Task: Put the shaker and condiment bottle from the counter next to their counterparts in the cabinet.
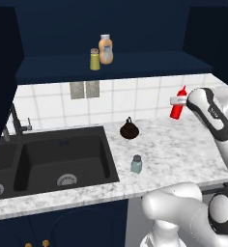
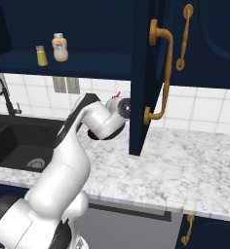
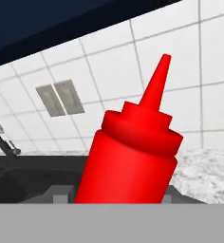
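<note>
Black sink [image 1: 63, 159] sits at the left of the speckled marble counter [image 1: 183, 149]. Above it, on the navy cabinet [image 1: 111, 65] shelf, we see a yellow-green shaker [image 1: 94, 59] just beside a peach-orange bottle [image 1: 106, 49]. Moving right along the counter, a dark round pot [image 1: 129, 129] stands near the tiled wall, and the pale blue-grey shaker [image 1: 136, 164] stands upright near the front edge. Furthest right, the red condiment bottle [image 1: 178, 102] is tilted at the gripper [image 1: 176, 100]; the fingers clasp it. In the hand view, it [image 3: 130, 156] looms close.
</note>
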### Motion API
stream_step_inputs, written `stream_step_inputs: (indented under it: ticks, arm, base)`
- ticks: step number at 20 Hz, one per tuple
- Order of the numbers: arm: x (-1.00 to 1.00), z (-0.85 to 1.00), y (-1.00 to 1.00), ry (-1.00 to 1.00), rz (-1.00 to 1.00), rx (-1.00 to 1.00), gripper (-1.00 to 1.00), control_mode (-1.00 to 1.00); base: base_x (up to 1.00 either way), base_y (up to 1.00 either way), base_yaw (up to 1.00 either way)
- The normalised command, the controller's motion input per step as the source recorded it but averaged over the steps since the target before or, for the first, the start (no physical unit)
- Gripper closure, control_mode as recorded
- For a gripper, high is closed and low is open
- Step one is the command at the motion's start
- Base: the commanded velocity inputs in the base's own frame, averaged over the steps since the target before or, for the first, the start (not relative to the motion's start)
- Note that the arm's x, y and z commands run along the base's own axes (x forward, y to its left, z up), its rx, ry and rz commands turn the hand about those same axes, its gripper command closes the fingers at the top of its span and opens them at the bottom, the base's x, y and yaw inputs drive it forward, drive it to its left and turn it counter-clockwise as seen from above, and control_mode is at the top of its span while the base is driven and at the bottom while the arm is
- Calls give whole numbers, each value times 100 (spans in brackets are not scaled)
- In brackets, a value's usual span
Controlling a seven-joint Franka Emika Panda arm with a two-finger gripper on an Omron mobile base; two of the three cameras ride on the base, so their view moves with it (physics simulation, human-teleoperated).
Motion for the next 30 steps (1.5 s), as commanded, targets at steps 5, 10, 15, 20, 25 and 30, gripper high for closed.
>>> stream_step_inputs:
  ticks: [5, 10, 15, 20, 25, 30]
  arm:
    - [-20, 97, 11, 3, 0, 13, 100, -100]
    - [-63, 63, 42, 2, 6, -1, 100, -100]
    - [-18, 65, 39, 0, 3, 1, 100, -100]
    - [52, 56, 27, -1, 4, 3, 100, -100]
    - [36, 22, 30, -31, 23, -12, 100, -100]
    - [-5, 0, 50, -25, 17, -30, 100, -100]
  base:
    - [0, 0, 0]
    - [0, 0, 0]
    - [0, 0, 0]
    - [0, 0, 0]
    - [0, 0, 0]
    - [0, 0, 0]
